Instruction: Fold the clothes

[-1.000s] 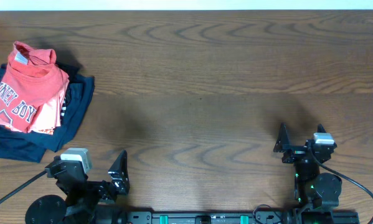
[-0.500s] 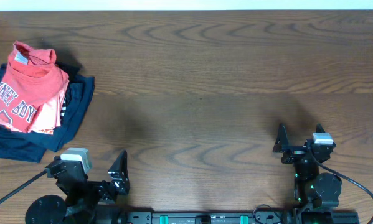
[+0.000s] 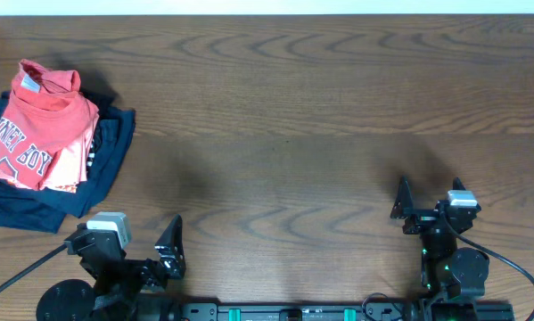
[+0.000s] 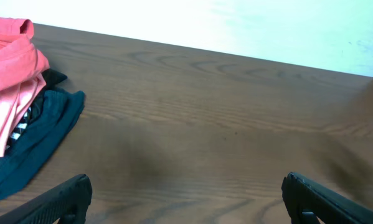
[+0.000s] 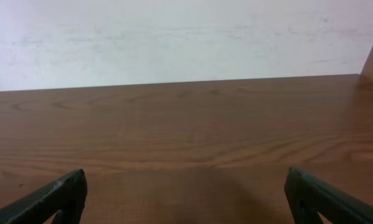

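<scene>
The clothes (image 3: 33,120), a coral-red t-shirt with white lettering and a star, lie folded on top of a pile at the table's far left. The left wrist view catches only their edge (image 4: 9,53) at its upper left. My left gripper (image 3: 133,245) rests at the near edge, to the right of and nearer than the pile. It is open, and between its fingertips (image 4: 186,199) shows bare wood. My right gripper (image 3: 431,209) sits at the near right, far from the shirt. It is open too, with only table between its fingertips (image 5: 186,196).
Under the red shirt lie a paler salmon-pink garment (image 3: 75,165) and navy garments (image 3: 106,160) that spread toward the left edge. The brown wooden table (image 3: 293,107) stretches from the pile to the right arm. A pale wall stands behind its far edge.
</scene>
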You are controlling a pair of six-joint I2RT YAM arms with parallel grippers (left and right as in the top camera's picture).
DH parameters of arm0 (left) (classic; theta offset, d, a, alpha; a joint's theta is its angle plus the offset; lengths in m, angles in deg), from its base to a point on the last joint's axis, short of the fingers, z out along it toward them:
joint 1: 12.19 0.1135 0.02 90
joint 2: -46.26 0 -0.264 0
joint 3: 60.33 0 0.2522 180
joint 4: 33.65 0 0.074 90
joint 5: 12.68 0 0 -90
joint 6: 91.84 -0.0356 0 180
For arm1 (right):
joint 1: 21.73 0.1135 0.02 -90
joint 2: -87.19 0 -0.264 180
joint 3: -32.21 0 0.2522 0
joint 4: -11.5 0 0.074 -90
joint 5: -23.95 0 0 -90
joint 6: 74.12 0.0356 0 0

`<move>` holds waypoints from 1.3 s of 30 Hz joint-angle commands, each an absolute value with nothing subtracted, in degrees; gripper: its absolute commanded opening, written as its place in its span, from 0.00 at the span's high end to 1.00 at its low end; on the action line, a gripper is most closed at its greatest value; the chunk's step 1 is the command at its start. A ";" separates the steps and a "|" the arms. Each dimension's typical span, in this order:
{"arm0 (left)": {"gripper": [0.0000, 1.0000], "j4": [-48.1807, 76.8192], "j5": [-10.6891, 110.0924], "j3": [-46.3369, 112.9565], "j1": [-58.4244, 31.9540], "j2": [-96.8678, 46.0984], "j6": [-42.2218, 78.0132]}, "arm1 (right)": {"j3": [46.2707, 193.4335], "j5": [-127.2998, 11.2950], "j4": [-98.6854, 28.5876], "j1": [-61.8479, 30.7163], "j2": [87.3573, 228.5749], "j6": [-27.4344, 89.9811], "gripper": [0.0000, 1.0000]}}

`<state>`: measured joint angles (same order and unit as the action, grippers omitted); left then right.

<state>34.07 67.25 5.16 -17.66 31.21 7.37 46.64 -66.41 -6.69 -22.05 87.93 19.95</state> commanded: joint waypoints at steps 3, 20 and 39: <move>0.02 34.33 70.88 4.28 -17.16 31.54 6.02 | 46.27 -65.79 -6.54 -22.83 87.51 20.08 0.01; 0.02 7.75 80.02 -29.22 -16.74 45.29 5.14 | 46.27 -65.79 -6.54 -22.83 87.51 20.08 0.01; 0.02 -16.14 80.37 -46.36 -16.77 46.19 2.67 | 46.27 -65.79 -6.54 -22.83 87.51 20.08 0.01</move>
